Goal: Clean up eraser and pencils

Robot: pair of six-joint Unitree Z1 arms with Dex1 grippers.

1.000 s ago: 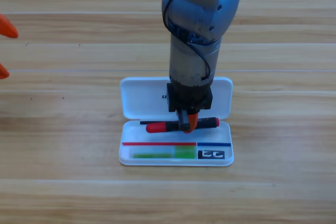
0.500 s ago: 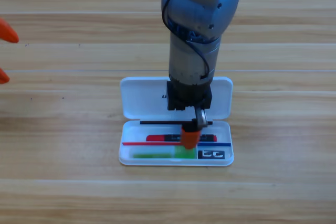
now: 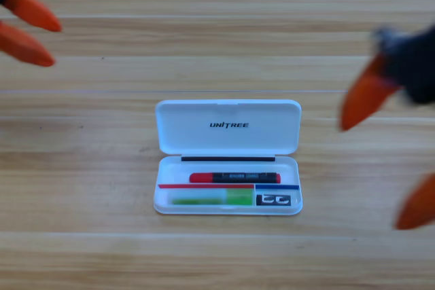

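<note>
An open white case (image 3: 183, 130) lies in the middle of the table, lid folded back. In its tray lies the black pencil with the red cap (image 3: 234, 177), flat along the upper row. Below it sit the light green pencil (image 3: 211, 199) on the left and the small black eraser (image 3: 274, 200) on the right. My right gripper (image 3: 370, 176) hangs at the right edge, well clear of the case, open and holding nothing. The left gripper (image 3: 53, 44) waits in the upper left corner, open and empty.
Bare wooden table (image 3: 81, 168) surrounds the case on all sides. No other objects lie on it.
The right gripper let go of the red-capped pencil, which now lies in the case, then swung up and away to the right edge. The left gripper edged further into view.
</note>
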